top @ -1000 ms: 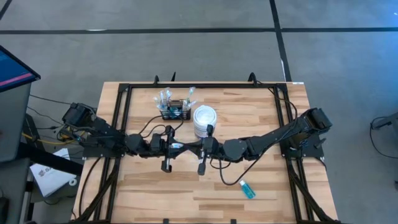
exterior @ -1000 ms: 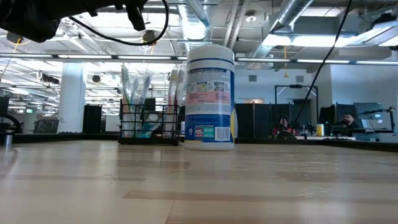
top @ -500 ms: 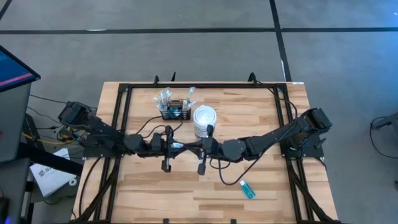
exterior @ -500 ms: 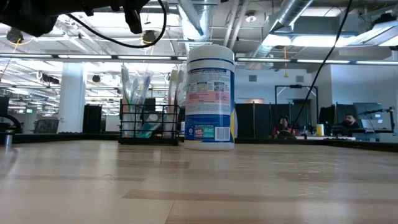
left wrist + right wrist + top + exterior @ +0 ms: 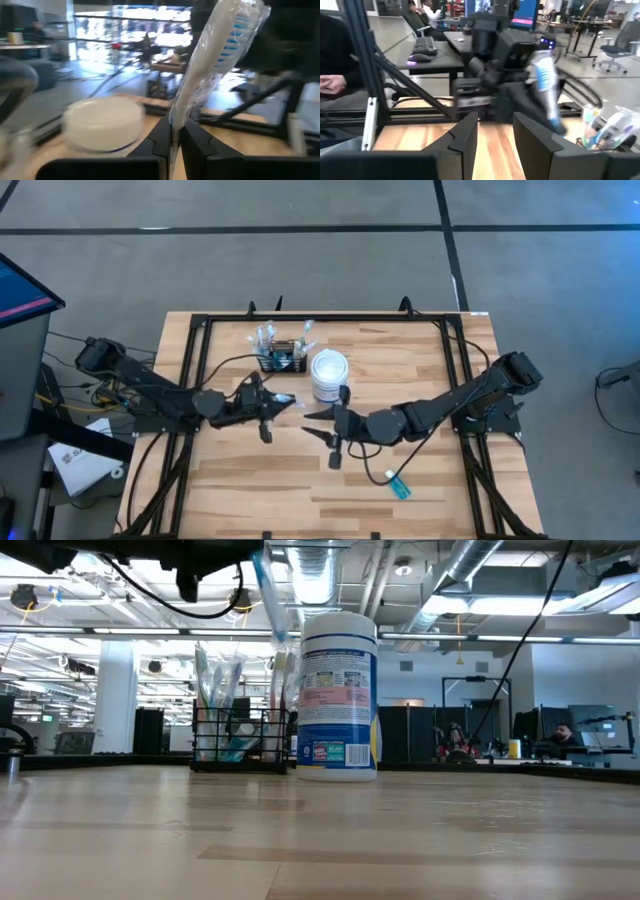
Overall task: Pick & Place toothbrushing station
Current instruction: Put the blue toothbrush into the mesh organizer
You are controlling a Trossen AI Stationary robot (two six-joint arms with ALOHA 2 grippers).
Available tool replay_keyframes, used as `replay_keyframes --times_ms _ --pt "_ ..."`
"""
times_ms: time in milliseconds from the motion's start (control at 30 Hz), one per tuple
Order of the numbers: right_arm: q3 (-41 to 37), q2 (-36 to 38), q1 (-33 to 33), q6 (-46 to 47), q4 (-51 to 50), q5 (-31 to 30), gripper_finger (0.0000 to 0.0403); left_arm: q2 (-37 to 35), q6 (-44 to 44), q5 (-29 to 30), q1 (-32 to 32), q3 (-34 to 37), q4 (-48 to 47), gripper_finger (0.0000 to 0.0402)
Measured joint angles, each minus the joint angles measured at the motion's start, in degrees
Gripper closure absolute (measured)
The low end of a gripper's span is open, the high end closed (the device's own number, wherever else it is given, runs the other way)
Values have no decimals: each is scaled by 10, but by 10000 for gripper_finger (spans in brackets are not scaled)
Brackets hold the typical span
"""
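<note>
The toothbrushing station (image 5: 282, 359), a small black wire rack with several brushes standing in it, rests on its base on the table's far side, also seen in the low view (image 5: 240, 740). A round white tub (image 5: 328, 375) stands right beside it. My left gripper (image 5: 272, 402) is shut on a toothbrush (image 5: 220, 55) in a clear wrapper, just in front of the rack. My right gripper (image 5: 312, 423) stands open a little to its right with nothing between its fingers (image 5: 465, 135). My left gripper pinches the wrapped toothbrush by the middle of its handle between the two fingertips. The brush juts out beyond the fingers at a slant, its blue-bristled head (image 5: 235, 32) farthest from them. It is lifted clear of the table (image 5: 270, 595).
A small blue packet (image 5: 398, 485) lies near the table's front right. Black frame rails (image 5: 195, 370) run along the table's sides and far edge. Bare wood lies open at the front middle. People sit at desks beyond the table (image 5: 560, 735).
My right gripper has opened, let go of the toothbrush and moved only a little. My left gripper keeps the brush, has pulled toward the left and turned, so the brush now slants toward the right.
</note>
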State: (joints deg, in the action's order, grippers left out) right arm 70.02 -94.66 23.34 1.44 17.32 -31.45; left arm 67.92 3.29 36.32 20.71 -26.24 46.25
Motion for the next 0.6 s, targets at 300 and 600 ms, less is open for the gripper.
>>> replay_keyframes --times_ms 300,600 --pt "0 2 39 5 -23 1 284 -20 -15 70 -41 0 -21 389" --pt "0 2 67 7 -38 0 284 -20 5 63 -118 0 -55 389"
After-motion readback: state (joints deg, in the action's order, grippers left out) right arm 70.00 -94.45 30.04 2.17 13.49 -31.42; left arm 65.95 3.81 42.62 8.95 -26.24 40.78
